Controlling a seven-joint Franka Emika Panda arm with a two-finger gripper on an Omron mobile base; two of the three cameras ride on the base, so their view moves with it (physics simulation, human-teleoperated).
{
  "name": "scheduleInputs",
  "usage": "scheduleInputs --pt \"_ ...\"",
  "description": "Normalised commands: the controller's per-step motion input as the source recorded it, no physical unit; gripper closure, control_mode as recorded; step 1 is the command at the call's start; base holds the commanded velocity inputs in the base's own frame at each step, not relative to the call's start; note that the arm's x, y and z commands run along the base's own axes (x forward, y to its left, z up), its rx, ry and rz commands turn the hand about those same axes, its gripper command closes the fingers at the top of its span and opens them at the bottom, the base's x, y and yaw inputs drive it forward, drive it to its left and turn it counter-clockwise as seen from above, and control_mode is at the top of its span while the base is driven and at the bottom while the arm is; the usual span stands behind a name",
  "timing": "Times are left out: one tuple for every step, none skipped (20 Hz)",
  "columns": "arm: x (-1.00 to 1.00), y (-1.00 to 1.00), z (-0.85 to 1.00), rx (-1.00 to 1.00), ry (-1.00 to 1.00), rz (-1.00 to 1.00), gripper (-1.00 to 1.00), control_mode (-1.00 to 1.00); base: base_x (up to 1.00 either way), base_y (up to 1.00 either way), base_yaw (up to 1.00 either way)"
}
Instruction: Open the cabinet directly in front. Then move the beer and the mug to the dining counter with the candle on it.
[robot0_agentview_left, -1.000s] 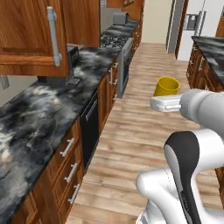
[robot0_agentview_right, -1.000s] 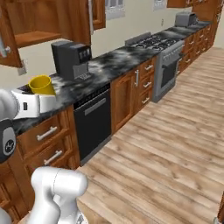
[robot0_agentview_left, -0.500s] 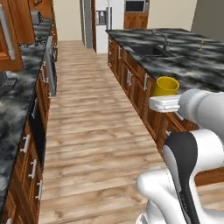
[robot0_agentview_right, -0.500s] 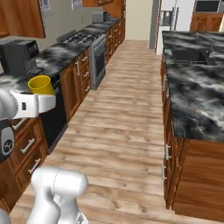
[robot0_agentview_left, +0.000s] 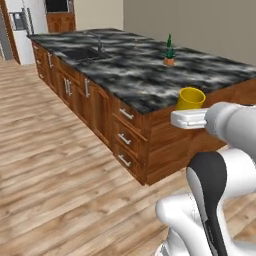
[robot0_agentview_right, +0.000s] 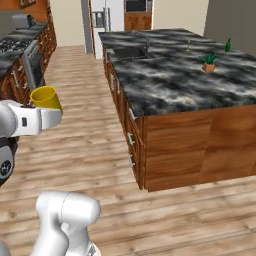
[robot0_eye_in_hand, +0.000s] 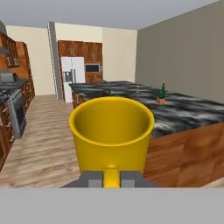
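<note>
1 mug (robot0_eye_in_hand: 111, 133), plain yellow and upright, sits in the gripper (robot0_eye_in_hand: 111, 178), whose jaws are pinched on the mug's handle at the near side of the cup; the hand view looks straight into its open, hollow top. From the left base view the mug (robot0_agentview_left: 190, 98) stands above the white hand at the end of the arm, held in the air beside the counter (robot0_agentview_left: 150, 85) and not resting on it. The right base view has the mug (robot0_agentview_right: 46, 97) off to the left over the wood floor (robot0_agentview_right: 90, 145), well apart from the counter (robot0_agentview_right: 170, 80).

The counter is a long island with a dark marble top veined in white and a reddish wood base with drawers and grey handles. A sink (robot0_agentview_right: 129, 51) is sunk into its far end. A small potted plant (robot0_agentview_right: 208, 62) stands on the top well in from the far edge, also seen in the left base view (robot0_agentview_left: 169, 53) and the hand view (robot0_eye_in_hand: 162, 95). Behind the plant in the right base view, 1 small dark-green beer (robot0_agentview_right: 228, 45) stands at the counter's far edge, and a thin pale candle (robot0_agentview_right: 188, 46) stands left of it; both are too small to tell more.

A fridge (robot0_eye_in_hand: 73, 78) stands against the far wall, and a stove (robot0_agentview_right: 20, 55) lines the left side of the aisle.
</note>
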Motion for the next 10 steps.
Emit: scheduleInputs --pt "0.00 0.00 0.00 0.00 0.00 0.00 1.00 1.00 0.80 -0.65 -0.23" --pt "0.00 0.00 0.00 0.00 0.00 0.00 1.00 1.00 0.90 -0.64 -0.03" --pt "0.00 0.00 0.00 0.00 0.00 0.00 1.00 1.00 1.00 -0.81 0.00" --pt "0.00 0.00 0.00 0.00 0.00 0.00 1.00 1.00 1.00 -0.83 0.00" --pt "0.00 0.00 0.00 0.00 0.00 0.00 1.00 1.00 1.00 -0.85 0.00" --pt "0.00 0.00 0.00 0.00 0.00 0.00 1.00 1.00 1.00 -0.87 0.00" --pt "0.00 0.00 0.00 0.00 0.00 0.00 1.00 1.00 1.00 -0.86 0.00" --pt "0.00 0.00 0.00 0.00 0.00 0.00 1.00 1.00 1.00 -0.89 0.00" --pt "0.00 0.00 0.00 0.00 0.00 0.00 1.00 1.00 1.00 -0.91 0.00" --pt "0.00 0.00 0.00 0.00 0.00 0.00 1.00 1.00 1.00 -0.93 0.00"
